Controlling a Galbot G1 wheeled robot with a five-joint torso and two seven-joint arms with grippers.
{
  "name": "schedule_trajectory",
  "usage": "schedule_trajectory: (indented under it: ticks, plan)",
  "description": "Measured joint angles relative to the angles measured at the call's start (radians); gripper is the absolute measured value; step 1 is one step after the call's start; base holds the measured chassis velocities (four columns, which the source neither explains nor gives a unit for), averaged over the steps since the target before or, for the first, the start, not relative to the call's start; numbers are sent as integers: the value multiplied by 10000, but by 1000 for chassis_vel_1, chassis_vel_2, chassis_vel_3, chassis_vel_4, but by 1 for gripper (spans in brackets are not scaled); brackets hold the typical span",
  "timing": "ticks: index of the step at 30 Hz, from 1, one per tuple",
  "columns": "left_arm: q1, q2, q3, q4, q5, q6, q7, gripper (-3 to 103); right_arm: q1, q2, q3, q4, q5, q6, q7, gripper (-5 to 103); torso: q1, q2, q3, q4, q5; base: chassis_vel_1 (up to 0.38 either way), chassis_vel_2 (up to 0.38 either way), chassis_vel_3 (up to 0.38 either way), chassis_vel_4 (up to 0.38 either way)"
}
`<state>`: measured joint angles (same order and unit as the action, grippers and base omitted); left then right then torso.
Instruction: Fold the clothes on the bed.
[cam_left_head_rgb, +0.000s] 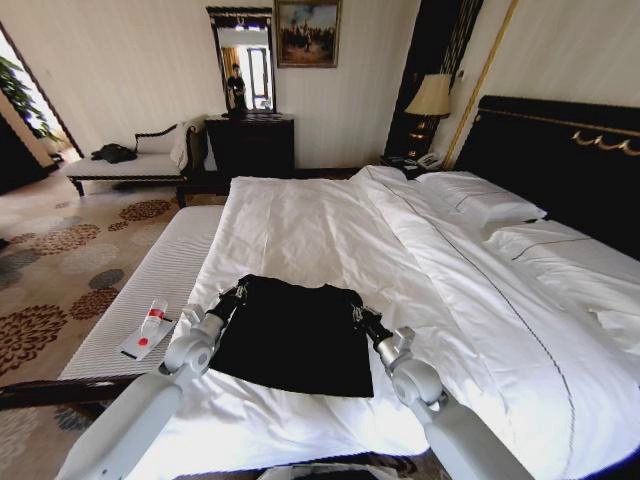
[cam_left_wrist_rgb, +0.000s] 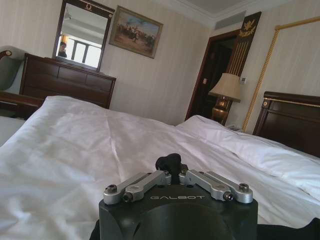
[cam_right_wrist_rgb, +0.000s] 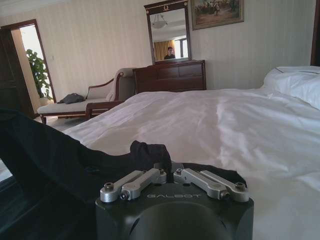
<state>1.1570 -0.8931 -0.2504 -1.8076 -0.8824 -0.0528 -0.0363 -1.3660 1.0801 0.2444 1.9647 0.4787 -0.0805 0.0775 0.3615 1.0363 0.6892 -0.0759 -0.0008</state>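
Black T-shirt lies on the near part of the bed, on the white duvet, w/ its far edge pinched at both corners. It reads as a compact, roughly square shape, no sleeves sticking out, so prob. at least one fold is already in; can't tell how many layers. Still to do, as I judge it: bring the held edge over to halve it again, then flatten and let go.

Left gripper is at the far left corner of the shirt, arm reaching from near-left across the bed edge, forearm low and close to the duvet. In the left wrist view a small wad of black cloth sits between the jaws, which are drawn close together on it. Right gripper is at the far right corner, arm coming from near-right, wrist also low. Right wrist view shows a tuft of black fabric caught in the narrow jaws, rest of the shirt trailing off toward the other arm.

Both arms approx. mirrored, w/ the far edge stretched between them.

Long white ribbed bench runs just left of the bed w/ a small red-and-white item on it.
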Motion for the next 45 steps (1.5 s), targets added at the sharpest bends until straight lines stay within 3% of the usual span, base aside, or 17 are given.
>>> schedule_trajectory:
  ticks: [15, 29, 38, 41, 43, 45]
  plan:
    - [3188, 190, -1742, -1372, 669, -229, 453, 1, -1790, 1123, -49, 485, -1625, 687, -338, 1, 0, 0, 0, 7, 3, 0, 0, 0, 0]
    - [3013, -196, -1441, -776, 1156, -309, 458, 1, -2756, 948, 250, 294, -2486, 1371, -517, 1, 2, -1, 2, 3, 2, 0, 0, 0, 0]
    - [3431, -176, -1269, -983, 1633, -334, 438, 1, -3014, 1297, 285, 216, -2650, 1500, -363, 1, 1, -2, 2, 4, 3, 0, 0, 0, 0]
    - [3475, -41, -1110, -978, 1826, -327, 55, -1, -3251, 1323, 290, 203, -2823, 1706, -443, -2, 2, -2, 2, 4, 3, 0, 0, 0, 0]
    - [3507, 133, -1085, -1059, 1807, -265, -132, 10, -3449, 1291, 331, 329, -2857, 1812, -528, 9, 2, -2, 2, 2, 1, 0, 0, 0, 0]
    - [3548, 203, -1123, -1149, 1805, -243, -145, 15, -3537, 1269, 367, 425, -2855, 1853, -547, 9, 2, -2, 1, 1, 2, 0, 0, 0, 0]
